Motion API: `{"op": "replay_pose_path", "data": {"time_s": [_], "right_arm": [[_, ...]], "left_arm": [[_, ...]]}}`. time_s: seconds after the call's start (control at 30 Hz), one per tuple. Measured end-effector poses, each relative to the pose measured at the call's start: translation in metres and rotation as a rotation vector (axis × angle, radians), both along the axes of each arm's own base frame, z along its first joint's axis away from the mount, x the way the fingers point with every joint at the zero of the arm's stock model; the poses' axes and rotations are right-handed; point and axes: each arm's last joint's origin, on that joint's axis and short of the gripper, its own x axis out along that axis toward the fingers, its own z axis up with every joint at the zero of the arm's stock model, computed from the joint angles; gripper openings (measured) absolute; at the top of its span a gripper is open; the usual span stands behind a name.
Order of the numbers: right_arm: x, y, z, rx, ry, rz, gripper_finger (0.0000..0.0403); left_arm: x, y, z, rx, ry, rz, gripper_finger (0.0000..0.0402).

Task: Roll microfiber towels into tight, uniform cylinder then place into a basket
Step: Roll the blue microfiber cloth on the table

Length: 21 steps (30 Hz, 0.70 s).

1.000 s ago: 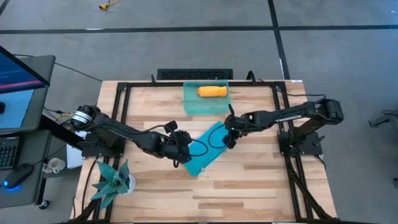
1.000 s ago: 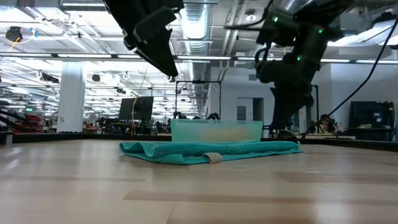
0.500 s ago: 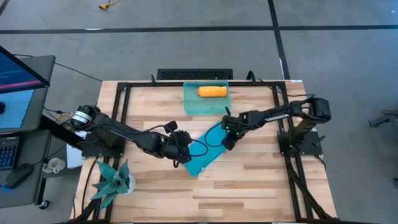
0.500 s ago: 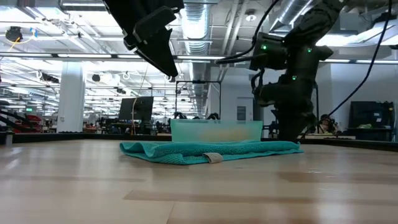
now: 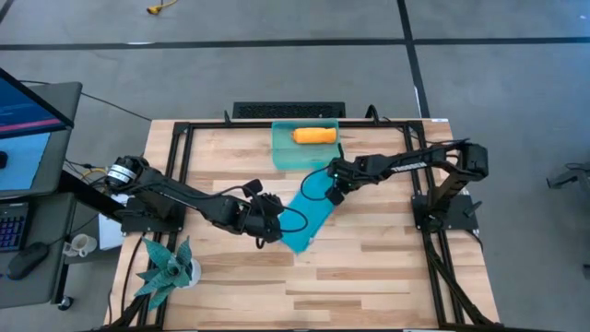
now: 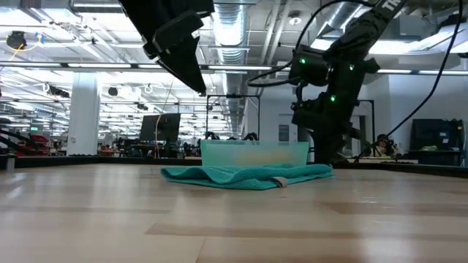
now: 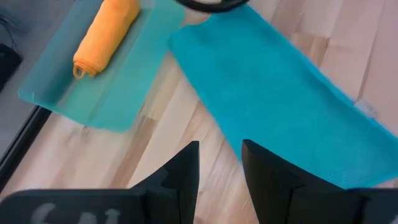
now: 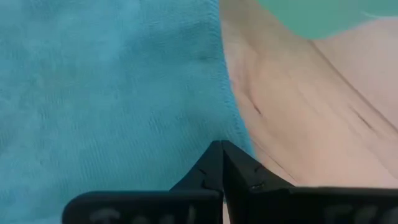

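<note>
- The orange towel (image 5: 314,136) is rolled into a cylinder and lies inside the basket (image 5: 286,157) at the far edge of the tabletop (image 5: 369,267). Judged complete for that item.
- The teal towel (image 5: 309,210) lies flat and folded on the tabletop, just in front of the basket, running diagonally. No roll is visible in it; this item is judged outstanding.
- The right claw (image 5: 335,195) is down at the towel's far edge, near the basket. Its fingers (image 8: 219,163) are pressed together on that edge, apparently pressing on the cloth.
- The left claw (image 5: 267,231) hovers beside the towel's near end, fingers (image 7: 180,174) held narrowly apart, with nothing between them.
- Remaining work, as judged: roll the teal towel tightly to match the orange one, then place it in the basket beside it.
- A spiky plant (image 5: 166,267) stands at the tabletop's near left corner, well apart from the work.
</note>
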Motion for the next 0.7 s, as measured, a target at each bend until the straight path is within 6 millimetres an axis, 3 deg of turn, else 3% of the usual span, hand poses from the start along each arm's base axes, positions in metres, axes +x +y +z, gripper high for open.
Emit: {"op": "replay_pose_path", "data": {"time_s": [0.2, 0.37, 0.5, 0.7], "right_arm": [[0.020, 0.026, 0.021, -0.004, -0.033, 0.115, 0.0020], [0.038, 0.066, 0.041, -0.015, -0.109, 0.335, 0.0021], [0.041, 0.093, 0.045, -0.014, -0.151, 0.430, 0.0022], [0.054, 0.106, 0.042, -0.047, -0.249, 0.529, 0.0019]], "left_arm": [[-0.004, 0.001, -0.002, 0.008, 0.045, 0.008, 0.0114], [-0.007, 0.002, -0.004, 0.013, 0.076, 0.015, 0.0114], [-0.012, 0.002, -0.005, -0.020, 0.120, 0.022, 0.0114], [-0.024, -0.005, 0.008, 0.020, 0.076, 0.032, 0.0114]]}}
